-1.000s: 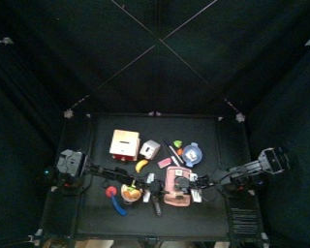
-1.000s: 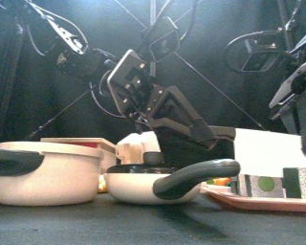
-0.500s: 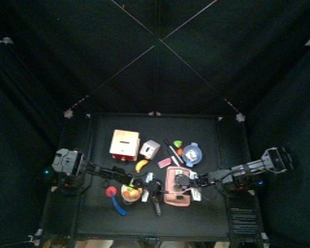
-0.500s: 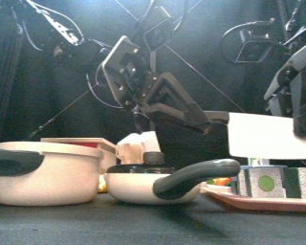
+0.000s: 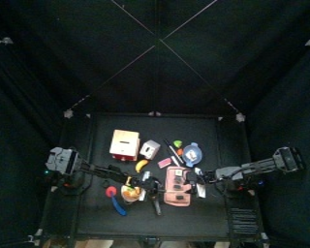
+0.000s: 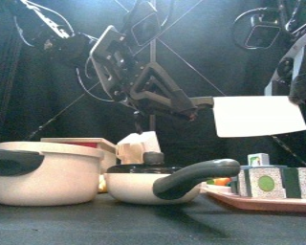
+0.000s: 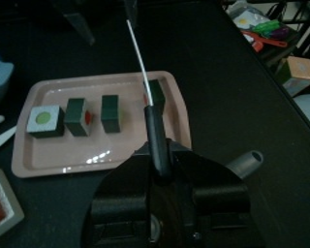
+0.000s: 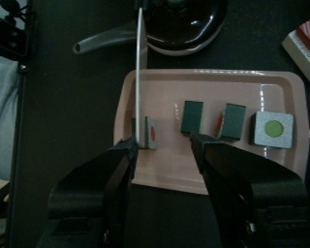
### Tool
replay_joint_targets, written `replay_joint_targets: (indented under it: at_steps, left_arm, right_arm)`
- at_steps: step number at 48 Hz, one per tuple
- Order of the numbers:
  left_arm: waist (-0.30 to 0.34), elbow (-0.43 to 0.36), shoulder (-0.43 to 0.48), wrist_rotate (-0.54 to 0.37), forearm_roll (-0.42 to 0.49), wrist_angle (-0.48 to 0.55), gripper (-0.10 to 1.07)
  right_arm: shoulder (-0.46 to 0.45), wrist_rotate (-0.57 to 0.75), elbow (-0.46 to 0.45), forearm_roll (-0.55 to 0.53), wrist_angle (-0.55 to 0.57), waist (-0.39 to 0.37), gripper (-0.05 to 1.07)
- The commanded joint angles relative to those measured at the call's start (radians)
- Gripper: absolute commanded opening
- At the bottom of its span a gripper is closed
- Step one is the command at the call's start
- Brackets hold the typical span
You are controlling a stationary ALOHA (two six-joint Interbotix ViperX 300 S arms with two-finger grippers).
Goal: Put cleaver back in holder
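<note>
The cleaver (image 6: 255, 116), clamped by its handle in the left gripper (image 7: 155, 155) above the pink tray (image 7: 170, 92), may twist or slip before reaching the holder (image 5: 123, 143); the right gripper (image 8: 169, 145) stands wide, empty.

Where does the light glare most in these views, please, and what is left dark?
Front view: the cleaver glares flat white, its blade face washed out. Left wrist view: its edge is only a thin bright line. Top view: the curtains are black; only the table is lit.
</note>
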Motion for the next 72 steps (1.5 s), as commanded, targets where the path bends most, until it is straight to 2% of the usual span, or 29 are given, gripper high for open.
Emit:
replay_joint_targets:
  at_steps: [1,19,27,47,50,52,63,72]
  left_arm:
    - [0.009,0.015,-0.063,-0.002,-0.038,-0.003,0.42]
    - [0.026,0.152,-0.247,-0.002,-0.15,0.029,0.42]
    - [0.029,0.147,-0.291,-0.002,-0.16,0.126,0.42]
    - [0.049,0.155,-0.307,-0.002,-0.16,0.158,0.42]
    - [0.057,0.152,-0.325,-0.005,-0.166,0.216,0.42]
    - [0.066,0.143,-0.362,-0.005,-0.187,0.304,0.42]
    - [0.078,0.107,-0.503,-0.008,-0.195,0.543,0.43]
    - [0.14,0.084,-0.589,-0.009,-0.193,0.684,0.43]
  right_arm:
    - [-0.014,-0.003,-0.011,0.002,-0.002,-0.011,0.83]
    - [-0.014,-0.003,0.005,-0.002,-0.002,-0.023,0.82]
    - [-0.014,-0.003,0.008,-0.002,-0.005,-0.035,0.82]
    - [-0.009,-0.003,0.02,-0.002,-0.006,-0.038,0.82]
    - [-0.008,-0.003,0.02,-0.002,-0.006,-0.04,0.82]
    - [-0.003,-0.003,0.02,-0.002,-0.006,-0.041,0.82]
    - [0.014,-0.003,0.02,-0.003,-0.006,-0.043,0.82]
    - [0.021,-0.003,0.02,-0.002,-0.015,-0.051,0.82]
